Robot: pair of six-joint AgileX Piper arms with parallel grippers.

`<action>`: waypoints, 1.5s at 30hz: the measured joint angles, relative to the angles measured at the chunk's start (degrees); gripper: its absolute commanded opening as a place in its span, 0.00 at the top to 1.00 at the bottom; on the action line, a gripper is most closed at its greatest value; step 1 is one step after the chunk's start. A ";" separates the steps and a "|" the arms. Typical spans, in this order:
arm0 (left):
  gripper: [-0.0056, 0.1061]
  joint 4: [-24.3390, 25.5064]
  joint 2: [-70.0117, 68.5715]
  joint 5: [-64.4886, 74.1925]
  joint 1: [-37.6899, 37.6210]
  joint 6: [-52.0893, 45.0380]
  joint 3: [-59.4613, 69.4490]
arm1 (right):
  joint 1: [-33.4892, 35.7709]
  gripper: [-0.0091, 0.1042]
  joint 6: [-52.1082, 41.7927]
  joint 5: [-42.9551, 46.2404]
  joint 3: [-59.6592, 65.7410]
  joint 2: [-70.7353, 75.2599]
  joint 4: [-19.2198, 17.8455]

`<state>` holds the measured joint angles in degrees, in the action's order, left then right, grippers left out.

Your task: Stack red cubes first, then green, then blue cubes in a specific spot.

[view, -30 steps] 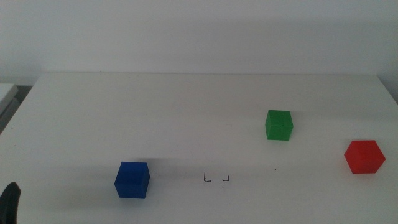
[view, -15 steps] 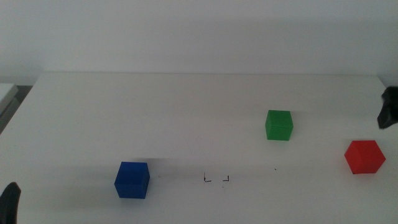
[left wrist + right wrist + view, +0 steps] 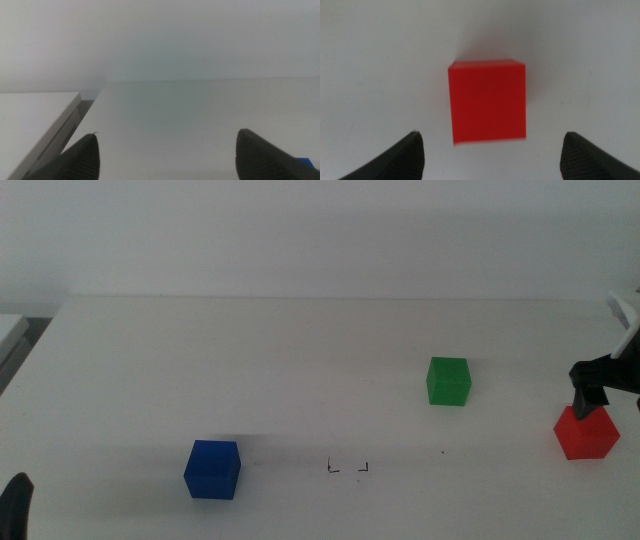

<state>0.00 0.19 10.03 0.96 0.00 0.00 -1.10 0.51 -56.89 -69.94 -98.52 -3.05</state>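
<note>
Right gripper, dark jaws spread, hangs over the matte red cube, right of the green cube. Left gripper waits spread near the blue cube.

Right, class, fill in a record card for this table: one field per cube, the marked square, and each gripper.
red cube: right edge of table, unlifted
green cube: right of centre, alone
blue cube: front left, alone
marked square: front centre, no cube on it
right gripper: open, over the red cube, not gripping
left gripper: open, waiting at the front left corner
stack: not begun
</note>
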 measured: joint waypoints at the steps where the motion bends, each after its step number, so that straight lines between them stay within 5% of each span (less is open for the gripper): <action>1: 0.13 0.00 0.00 0.00 0.00 0.00 0.00 | 0.00 0.11 -0.09 0.75 0.00 -0.60 0.00; 32: 0.13 0.00 0.00 -0.09 0.00 0.00 0.00 | -0.08 0.16 -0.09 6.97 0.00 -11.66 -0.94; 33: 0.13 0.00 0.00 -0.09 0.00 0.00 0.00 | -0.08 0.19 -0.09 6.97 0.00 -11.77 -0.94; 34: 0.13 0.00 0.00 -0.09 0.00 0.00 0.00 | -0.08 0.41 -0.09 6.97 0.00 -11.77 -0.83; 35: 0.13 0.00 0.00 -0.09 0.00 0.00 0.00 | -0.08 0.46 -0.09 6.97 0.00 -11.77 -0.83; 40: 0.13 0.00 0.00 -0.09 0.00 0.00 0.00 | -0.08 0.61 0.73 6.97 0.00 -11.77 -0.83; 45: 0.13 0.00 0.00 -0.09 0.00 0.00 0.00 | -0.08 0.61 3.00 6.04 -0.09 -11.63 -0.83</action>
<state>0.00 0.19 9.94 0.96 0.00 0.00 -1.18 3.51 -50.85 -70.03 -110.15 -3.88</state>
